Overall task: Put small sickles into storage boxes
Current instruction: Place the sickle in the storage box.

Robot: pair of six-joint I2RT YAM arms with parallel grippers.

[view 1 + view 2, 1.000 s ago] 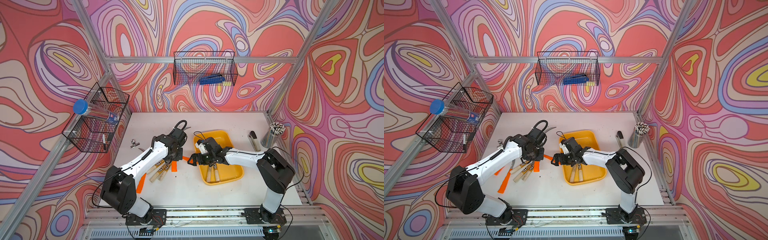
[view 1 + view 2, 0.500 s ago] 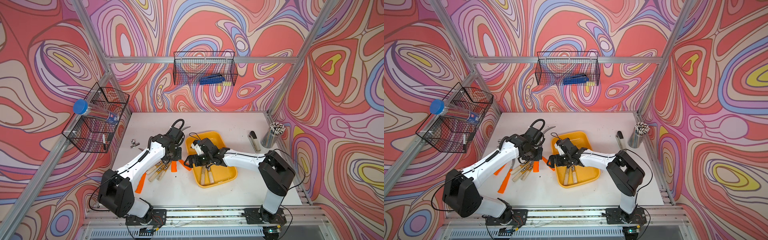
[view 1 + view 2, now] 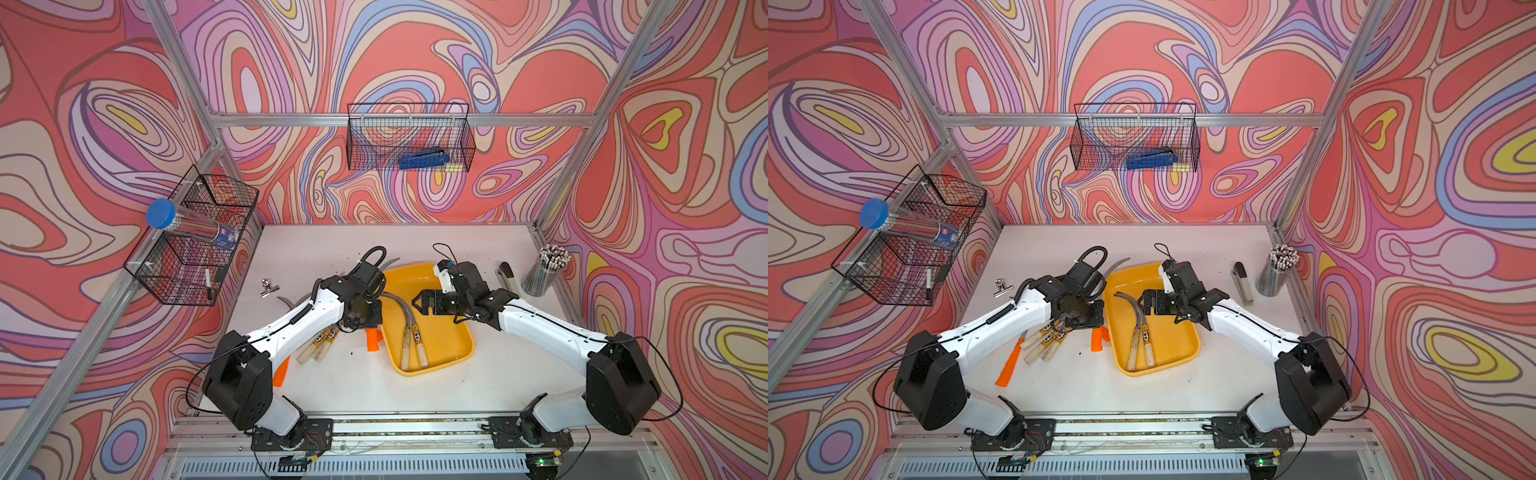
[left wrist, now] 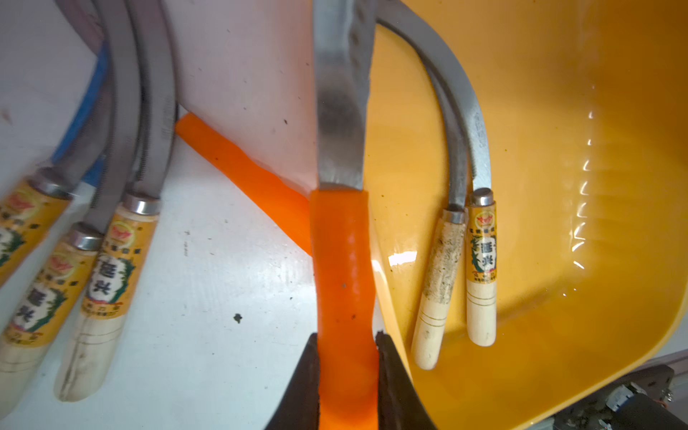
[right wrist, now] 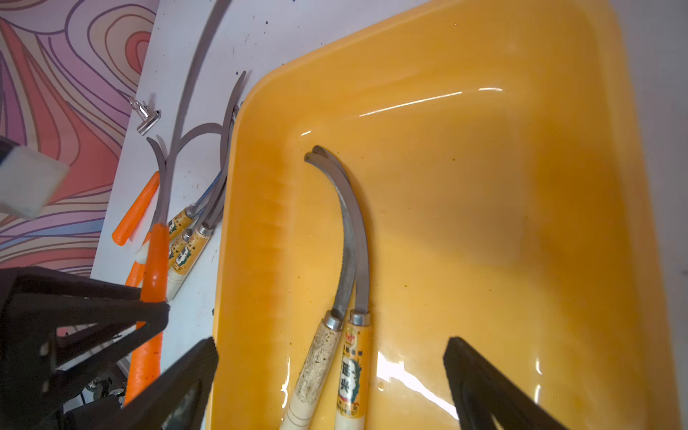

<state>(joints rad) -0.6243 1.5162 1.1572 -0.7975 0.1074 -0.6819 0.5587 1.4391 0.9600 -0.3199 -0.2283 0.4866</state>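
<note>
We hold an orange-handled sickle (image 4: 342,242) clenched in the left gripper (image 4: 348,338), right gripper (image 5: 331,345) released; next it should swing into the yellow tray (image 4: 558,167) alongside.

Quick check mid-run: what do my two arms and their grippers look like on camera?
The left arm and right arm have white links between bulky black joint housings. Thin black cables run along them, and a thicker black hose loops at the left wrist. The left gripper and right gripper have black, tapered fingers. No markings show.
</note>
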